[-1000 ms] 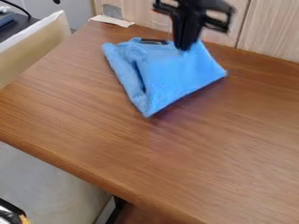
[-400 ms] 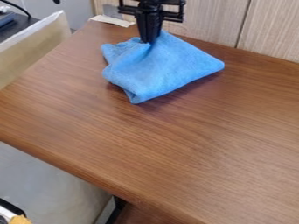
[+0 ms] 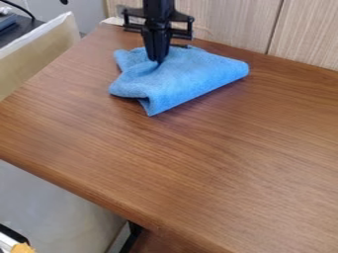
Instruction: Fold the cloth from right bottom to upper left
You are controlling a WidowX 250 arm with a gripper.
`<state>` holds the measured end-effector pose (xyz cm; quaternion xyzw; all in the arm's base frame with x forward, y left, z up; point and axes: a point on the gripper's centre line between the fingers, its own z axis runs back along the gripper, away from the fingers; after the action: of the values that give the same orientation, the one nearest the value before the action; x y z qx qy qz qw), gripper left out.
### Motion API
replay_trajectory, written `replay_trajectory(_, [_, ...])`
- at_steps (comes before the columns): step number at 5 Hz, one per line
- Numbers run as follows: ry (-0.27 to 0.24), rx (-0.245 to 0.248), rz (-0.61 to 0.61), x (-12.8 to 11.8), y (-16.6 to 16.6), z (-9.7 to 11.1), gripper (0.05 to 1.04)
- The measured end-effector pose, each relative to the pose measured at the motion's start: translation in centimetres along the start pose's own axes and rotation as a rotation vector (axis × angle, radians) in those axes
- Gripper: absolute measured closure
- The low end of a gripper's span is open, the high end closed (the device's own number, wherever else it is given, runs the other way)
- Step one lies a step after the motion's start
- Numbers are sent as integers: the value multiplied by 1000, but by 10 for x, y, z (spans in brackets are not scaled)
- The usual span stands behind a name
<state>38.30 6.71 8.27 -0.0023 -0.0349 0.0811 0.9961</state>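
Observation:
The black gripper [image 3: 158, 60] hangs from the top edge over the back left of the table, its fingers together and pointing down into the cloth. The blue cloth [image 3: 188, 76] lies folded and bunched below it, with the fingertips pressed against its upper left part, shut on a bit of the fabric. Its rounded fold runs out to the right, one corner points toward the front, and a flap sticks out at the left. What lies under the top layer is hidden.
The brown wooden table [image 3: 198, 173] extends to the front and right. A light wood panel wall [image 3: 228, 24] stands right behind the cloth. At the left, beyond the table's edge, is a beige board [image 3: 39, 54].
The gripper has moved left and then down, carrying the held fabric with it. The cloth's top layer has shifted left and now lies lower and flatter.

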Motion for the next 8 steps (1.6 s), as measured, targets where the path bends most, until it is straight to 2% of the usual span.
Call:
replay_trajectory(2, [12, 7, 13, -2, 7, -15, 1016])
replay_trajectory(3, [29, -2, 14, -5, 10, -15, 879])
replay_trajectory(4, [34, -15, 17, -6, 9, -15, 630])
replay_trajectory(5, [42, -19, 17, -7, 9, -15, 321])
replay_trajectory(6, [46, -21, 19, -8, 8, -15, 93])
replay_trajectory(7, [46, -25, 22, -9, 8, -12, 83])
replay_trajectory(8, [-5, -29, 27, -9, 6, 15, 83])
